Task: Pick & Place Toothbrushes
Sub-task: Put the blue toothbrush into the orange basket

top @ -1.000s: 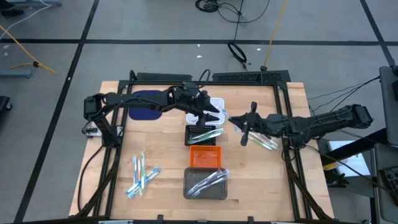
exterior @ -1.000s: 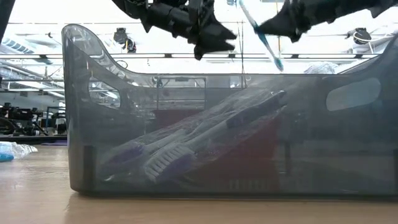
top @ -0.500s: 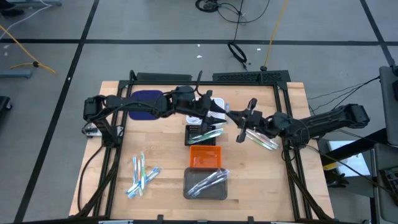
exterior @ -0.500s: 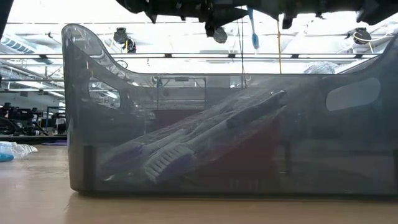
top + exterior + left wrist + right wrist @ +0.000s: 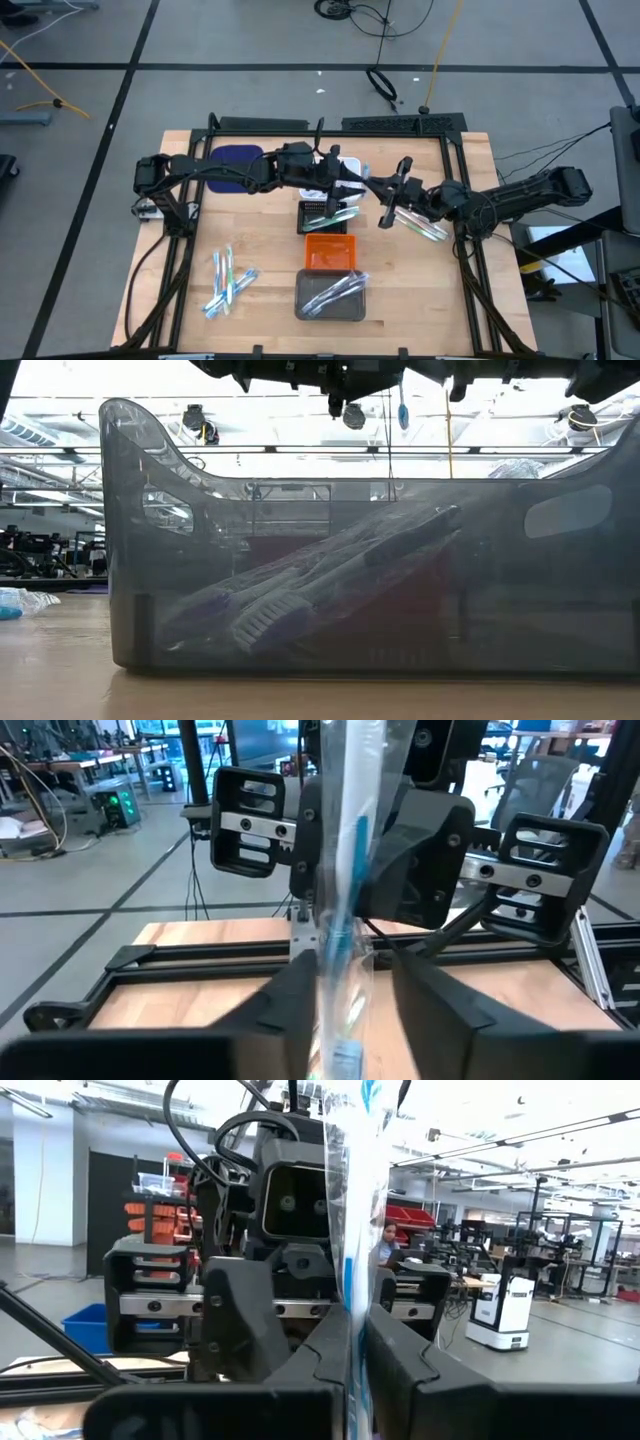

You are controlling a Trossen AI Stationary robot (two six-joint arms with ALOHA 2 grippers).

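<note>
**Mid-air handover of a wrapped toothbrush between two grippers**

You are looking at a blue toothbrush (image 5: 343,870) in a clear wrapper, held in the air above the centre of the desk (image 5: 180,250), over the far end of the tray row. In both wrist views its long axis is running roughly vertical, with one end hanging down between the arms in the low view.

The right gripper (image 5: 392,203) is clamping the toothbrush with its fingers closed on it. The left gripper (image 5: 345,187) is facing it from the opposite side, with its fingers (image 5: 430,1010) standing on either side of the wrapper; you cannot tell from these views whether they are already gripping.

Risks, as a judgement:
- If the right gripper releases before the left fingers are pinching firmly, the toothbrush is likely to fall.
- The slick wrapper may slip or twist in a shallow pinch.
- The two grippers are standing very close, so any misalignment could cause contact.

Below, other toothbrushes are lying in the black tray (image 5: 322,217) and the grey tray (image 5: 330,296); the orange tray (image 5: 329,252) appears empty. Loose ones are lying on the left of the desk.
</note>
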